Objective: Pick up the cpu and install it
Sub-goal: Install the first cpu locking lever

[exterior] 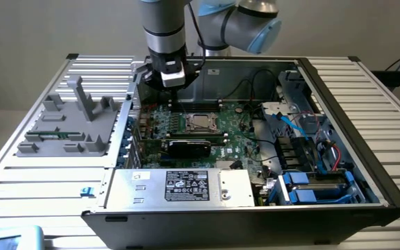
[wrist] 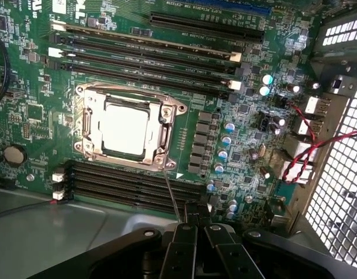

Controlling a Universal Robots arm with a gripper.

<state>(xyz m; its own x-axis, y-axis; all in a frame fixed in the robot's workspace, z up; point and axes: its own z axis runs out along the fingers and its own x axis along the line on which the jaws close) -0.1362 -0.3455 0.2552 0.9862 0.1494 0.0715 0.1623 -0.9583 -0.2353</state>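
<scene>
The cpu [wrist: 125, 129], a silvery square, lies flat inside the metal socket frame [wrist: 169, 125] on the green motherboard [wrist: 33, 110]. In the exterior view the cpu [exterior: 200, 123] shows pale in the middle of the board, inside the open computer case [exterior: 353, 135]. My gripper [wrist: 195, 224] hangs above the board beside the socket, its black fingers [wrist: 187, 232] pressed together and shut. A thin metal rod [wrist: 171, 195] runs from the socket frame's corner toward the fingertips; whether it is gripped I cannot tell. From outside, the gripper [exterior: 173, 95] sits over the case's far side.
Black memory slots [wrist: 149, 55] flank the socket on both sides. Twisted red and black wires [wrist: 303, 145] run by the perforated case wall. A grey fixture with upright posts [exterior: 71, 122] stands at the exterior view's left. The power supply [exterior: 183, 186] and blue drive bays [exterior: 311, 190] fill the front.
</scene>
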